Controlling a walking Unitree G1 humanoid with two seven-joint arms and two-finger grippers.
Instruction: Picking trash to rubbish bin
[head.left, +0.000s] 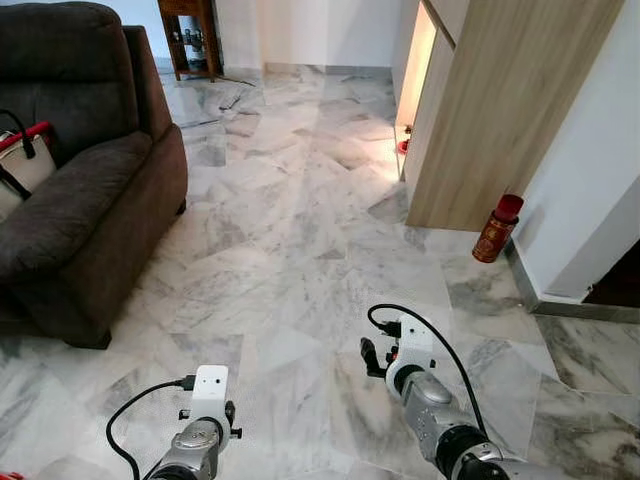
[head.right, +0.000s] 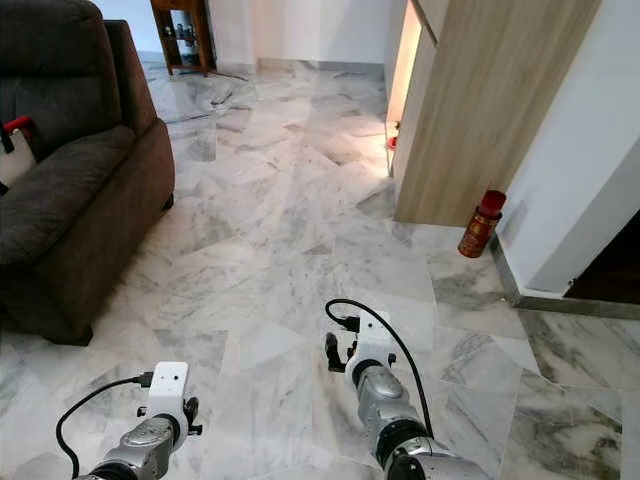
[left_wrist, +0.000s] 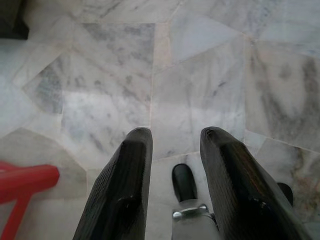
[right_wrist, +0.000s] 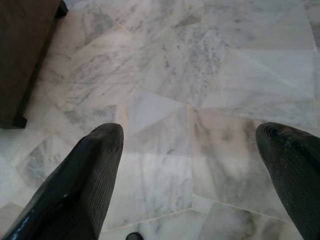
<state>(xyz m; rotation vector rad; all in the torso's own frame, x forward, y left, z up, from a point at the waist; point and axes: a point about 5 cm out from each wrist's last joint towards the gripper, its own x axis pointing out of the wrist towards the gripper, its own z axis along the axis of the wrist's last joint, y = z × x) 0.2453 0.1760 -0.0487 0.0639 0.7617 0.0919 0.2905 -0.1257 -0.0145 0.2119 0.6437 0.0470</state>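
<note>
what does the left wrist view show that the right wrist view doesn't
Left wrist view: the left gripper's fingers set fairly close together, and a red object at the edge whose identity I cannot tell. Right wrist view: the right gripper's fingers spread wide, and the sofa base in one corner. Both look down on the marble floor with nothing held between the fingers.

We held our left gripper low at seven o'clock, fingers slightly parted with nothing between them. Our right gripper, at five o'clock, reached farther forward, fingers spread wide.
</note>
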